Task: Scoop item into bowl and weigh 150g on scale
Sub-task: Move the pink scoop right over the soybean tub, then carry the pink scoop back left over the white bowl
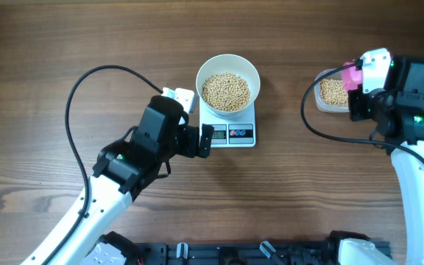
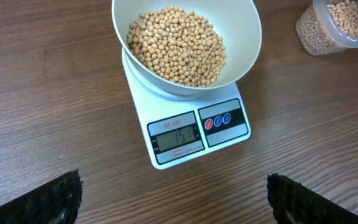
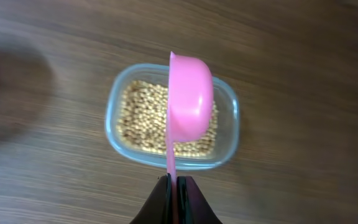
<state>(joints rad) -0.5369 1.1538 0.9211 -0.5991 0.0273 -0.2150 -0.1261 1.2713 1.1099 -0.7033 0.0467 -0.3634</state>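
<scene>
Beige round beans (image 2: 176, 46) in white bowl (image 2: 244, 31) on square white scale (image 2: 229, 134): looks approx done. R gripper (image 3: 174, 186), 3 o'clock, pinches pink scoop (image 3: 190, 102); L gripper (image 2: 176, 202) spread.

1 white bowl (image 2: 246, 37), 1 scale (image 2: 199, 128) w/ 1 display (image 2: 177, 137) & 3 buttons (image 2: 217, 121). 1 clear tub (image 3: 112, 118), 1 pink scoop (image 3: 190, 99). 2 lots of beans (image 2: 176, 43), too many to count indiv. 2 grippers: left gripper (image 2: 176, 194), right gripper (image 3: 176, 186).
</scene>
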